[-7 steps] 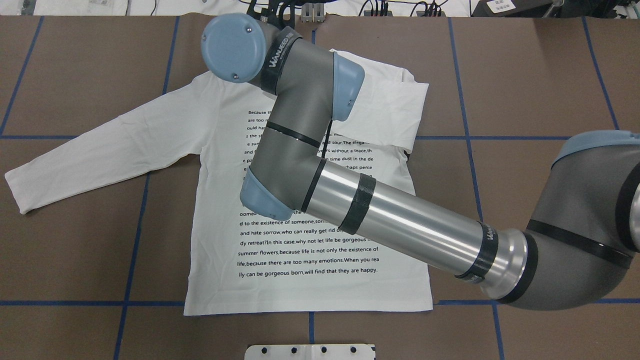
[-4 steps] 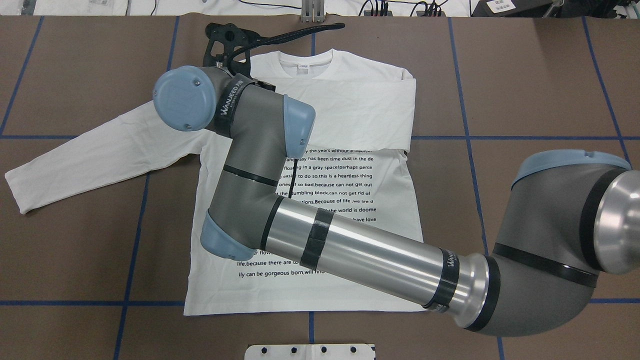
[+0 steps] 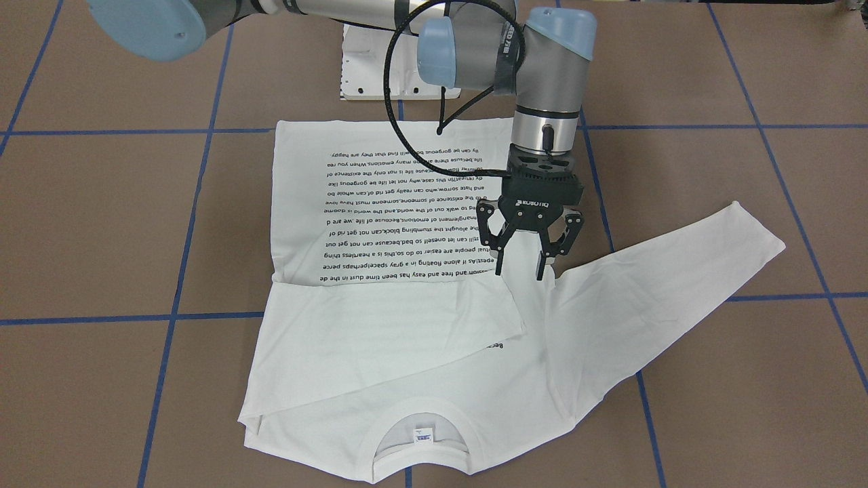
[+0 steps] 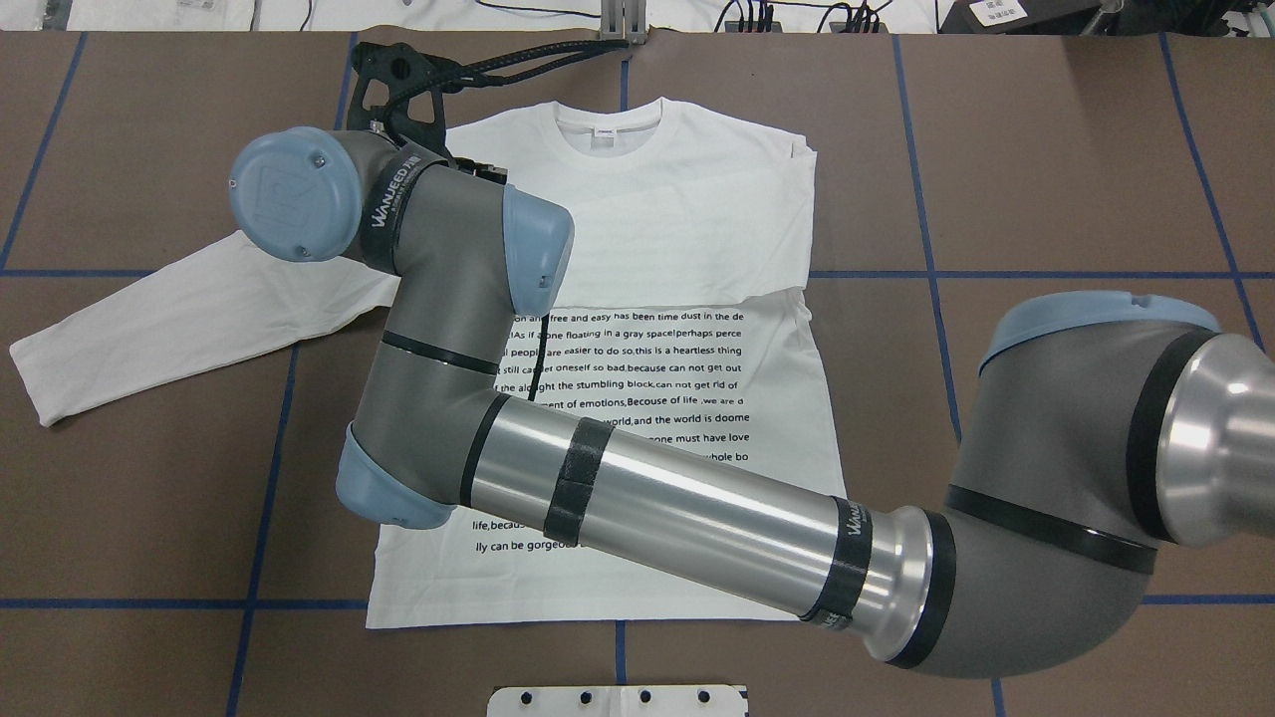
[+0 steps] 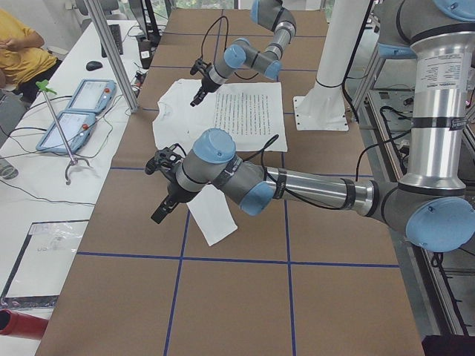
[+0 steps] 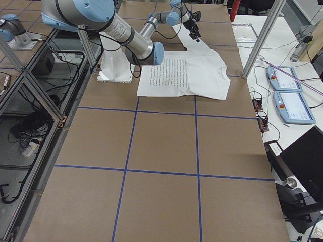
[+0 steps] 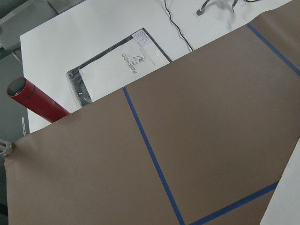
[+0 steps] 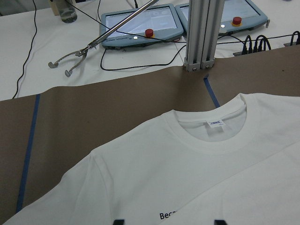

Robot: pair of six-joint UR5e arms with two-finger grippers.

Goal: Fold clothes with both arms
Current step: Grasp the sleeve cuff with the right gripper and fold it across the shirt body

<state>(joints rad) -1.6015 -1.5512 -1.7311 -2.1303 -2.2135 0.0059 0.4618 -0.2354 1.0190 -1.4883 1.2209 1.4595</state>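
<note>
The white long-sleeved shirt [image 4: 687, 189] lies flat with its printed text up and its neck [image 3: 419, 434] toward the far table edge. One sleeve [image 3: 380, 325] is folded across the chest. The other sleeve [image 4: 149, 319] stretches out sideways. My right arm [image 4: 677, 498] reaches across the shirt. Its gripper [image 3: 521, 272] hangs open just above the shoulder of the stretched sleeve, holding nothing. In the right wrist view both fingertips [image 8: 118, 221] sit apart over the cloth. My left gripper [image 5: 159, 215] hovers above the sleeve's cuff end; I cannot tell whether it is open or shut.
The white stand base [image 4: 618, 700] sits at the near table edge. An aluminium post [image 8: 201, 33] and teach pendants [image 8: 140, 26] stand beyond the far edge. A red tube [image 7: 37, 101] lies off the table's left end, and a seated person [image 5: 18, 48] is nearby.
My right arm has swung left across the shirt, from over the neck to over the stretched sleeve's shoulder. The folded sleeve, which stuck out past the shirt's side, now lies flat on the chest.
</note>
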